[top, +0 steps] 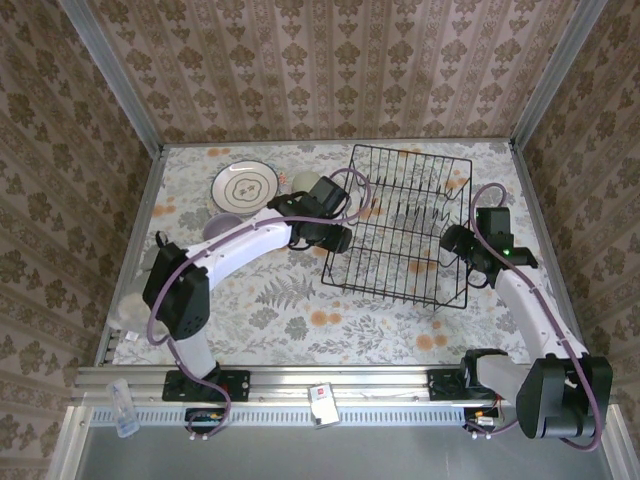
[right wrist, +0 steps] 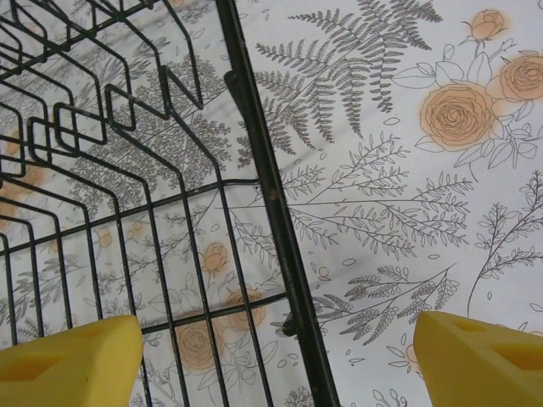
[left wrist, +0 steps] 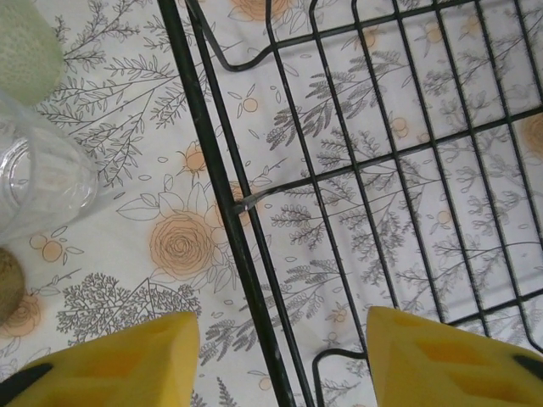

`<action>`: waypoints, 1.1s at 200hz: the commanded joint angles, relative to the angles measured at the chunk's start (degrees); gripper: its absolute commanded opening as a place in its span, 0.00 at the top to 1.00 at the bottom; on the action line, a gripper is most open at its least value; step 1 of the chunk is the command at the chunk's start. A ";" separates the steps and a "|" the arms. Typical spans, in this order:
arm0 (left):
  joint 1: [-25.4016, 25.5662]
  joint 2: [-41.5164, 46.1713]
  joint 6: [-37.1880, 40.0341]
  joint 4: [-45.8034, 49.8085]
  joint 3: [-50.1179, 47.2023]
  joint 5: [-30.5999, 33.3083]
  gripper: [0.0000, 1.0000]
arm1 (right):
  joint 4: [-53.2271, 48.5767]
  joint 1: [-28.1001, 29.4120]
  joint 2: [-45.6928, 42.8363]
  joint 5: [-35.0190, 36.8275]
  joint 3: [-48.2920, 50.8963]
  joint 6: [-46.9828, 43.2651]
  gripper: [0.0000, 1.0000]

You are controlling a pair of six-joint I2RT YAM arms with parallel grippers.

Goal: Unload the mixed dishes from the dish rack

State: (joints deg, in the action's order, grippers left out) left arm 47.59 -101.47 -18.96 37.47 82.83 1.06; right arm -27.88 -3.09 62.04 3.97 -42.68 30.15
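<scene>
The black wire dish rack (top: 400, 225) stands right of the table's middle, with no dishes visible in it. My left gripper (top: 335, 236) hangs open over its left rim (left wrist: 222, 195), one yellow finger (left wrist: 110, 365) outside and the other inside, neither touching. Over the right rim (right wrist: 273, 212) my right gripper (right wrist: 276, 366) straddles the bar, also open and with wider gaps. A white plate (top: 245, 186) with a patterned face, a cream bowl (top: 302, 182) and a lavender bowl (top: 222, 228) sit on the table left of the rack. A pale green glass (left wrist: 25, 47) is just outside the left rim.
A clear glass (left wrist: 38, 178) and a brown rounded thing (left wrist: 7, 284) sit close to the left gripper's outer finger. Papered walls close the table on three sides. A clear bottle (top: 122, 405) rests on the front rail by the left base.
</scene>
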 commanded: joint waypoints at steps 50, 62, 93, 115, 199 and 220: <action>-0.57 -1.21 -4.07 -2.09 -2.02 -2.82 0.79 | 4.43 -0.69 2.90 0.48 0.99 -0.66 0.38; -0.51 -0.94 -4.81 -2.78 -2.86 -2.67 0.82 | 5.43 -0.69 3.33 -0.21 1.06 -0.91 0.46; -0.60 -1.44 -6.60 -4.10 -4.05 -3.81 1.00 | 6.67 -0.63 6.29 -1.90 -0.45 -1.40 0.63; -0.60 -1.77 -8.42 -5.87 -5.11 -5.17 1.00 | 7.89 -0.55 8.86 -3.41 -1.56 -1.15 0.74; -0.09 -0.44 -15.25 -11.78 -9.94 -6.26 1.00 | 11.00 -0.25 20.70 -6.40 -10.07 -1.41 0.88; 0.19 -0.40 -16.22 -12.54 -10.40 -6.17 1.00 | 11.68 0.27 23.21 -6.78 -11.92 -1.41 0.88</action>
State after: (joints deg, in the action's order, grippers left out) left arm 45.23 -100.62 -33.63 25.74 75.07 0.21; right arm -22.33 -4.23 81.34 0.86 -51.96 22.33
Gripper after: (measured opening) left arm 0.056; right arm 0.149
